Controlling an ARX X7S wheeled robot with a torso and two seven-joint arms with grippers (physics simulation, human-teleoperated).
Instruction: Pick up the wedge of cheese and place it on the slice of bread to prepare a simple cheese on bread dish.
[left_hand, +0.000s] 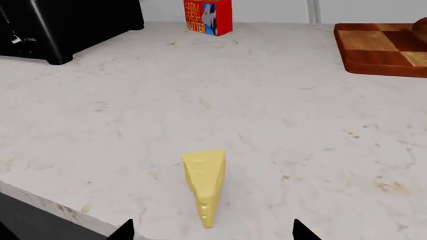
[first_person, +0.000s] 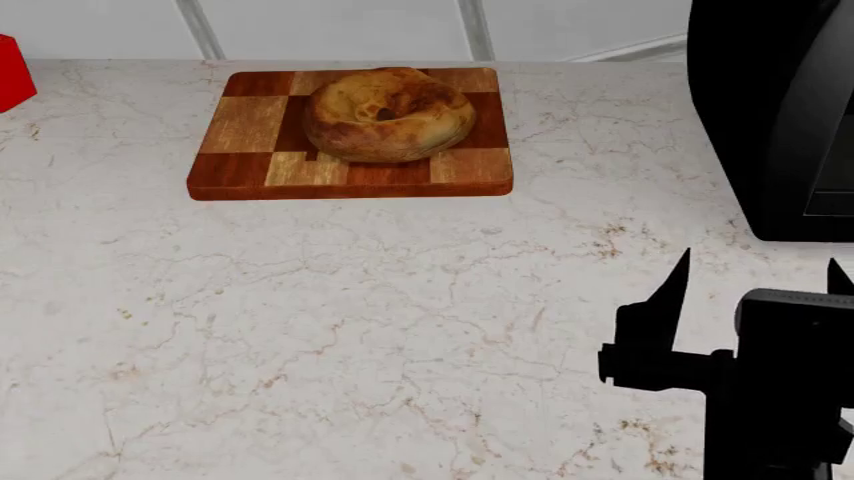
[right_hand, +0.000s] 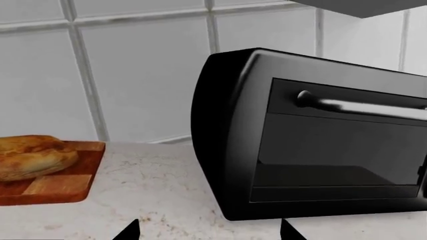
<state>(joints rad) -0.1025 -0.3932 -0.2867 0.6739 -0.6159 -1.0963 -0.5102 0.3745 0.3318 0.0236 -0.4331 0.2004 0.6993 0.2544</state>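
Observation:
The wedge of cheese (left_hand: 204, 185), pale yellow, lies on the marble counter near its front edge. My left gripper (left_hand: 212, 232) is open, its two dark fingertips standing either side of the wedge's narrow end without touching it. The slice of bread (first_person: 387, 112), round and golden-brown, rests on the checkered cutting board (first_person: 240, 165) at the back of the counter; the right wrist view also shows the bread (right_hand: 33, 156). My right gripper (first_person: 758, 275) hovers open over bare counter at the right, nothing between its fingertips (right_hand: 130, 231). The head view shows neither the cheese nor the left gripper.
A black toaster oven (first_person: 781, 110) stands at the right, close to my right gripper. A red butter box (left_hand: 208, 16) and a black appliance (left_hand: 67, 25) sit at the back beyond the cheese. The counter's front edge (left_hand: 47, 205) runs just beside the wedge.

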